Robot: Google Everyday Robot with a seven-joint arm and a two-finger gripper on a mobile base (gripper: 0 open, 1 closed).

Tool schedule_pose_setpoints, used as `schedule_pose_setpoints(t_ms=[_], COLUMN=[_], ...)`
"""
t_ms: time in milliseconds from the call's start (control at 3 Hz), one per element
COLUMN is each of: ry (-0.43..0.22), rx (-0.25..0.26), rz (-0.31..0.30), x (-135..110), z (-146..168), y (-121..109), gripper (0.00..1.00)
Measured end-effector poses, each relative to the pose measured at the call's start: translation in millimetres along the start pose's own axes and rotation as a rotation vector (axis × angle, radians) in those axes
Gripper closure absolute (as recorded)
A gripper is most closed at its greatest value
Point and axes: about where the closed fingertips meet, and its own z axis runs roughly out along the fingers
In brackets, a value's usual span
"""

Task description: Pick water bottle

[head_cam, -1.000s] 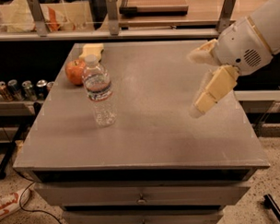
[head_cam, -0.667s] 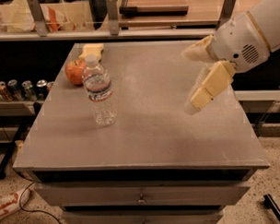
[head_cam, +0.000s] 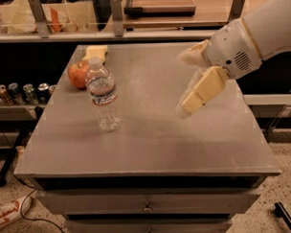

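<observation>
The water bottle (head_cam: 103, 97) stands upright on the left part of the grey table (head_cam: 151, 137). It is clear, with a white cap and a label with red and blue bands. My gripper (head_cam: 181, 84) hangs above the table's right middle, well to the right of the bottle and apart from it. Its two cream fingers are spread open with nothing between them, and they point left toward the bottle's side of the table.
A red apple (head_cam: 78, 74) sits just behind the bottle to its left, with a pale yellow object (head_cam: 95, 52) behind it near the far edge. Several cans (head_cam: 20, 93) stand on a low shelf left of the table. Drawers run below the tabletop.
My gripper has moved left across the table, closer to the bottle. The bottle and apple have not moved.
</observation>
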Motion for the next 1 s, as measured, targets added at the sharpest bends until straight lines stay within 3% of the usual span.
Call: schedule_pose_setpoints(t_ms=[1000], ry=[-0.339], rx=[0.02], rz=[0.038], x=[-75.0], z=[109.1], y=[-18.0], gripper=[0.0])
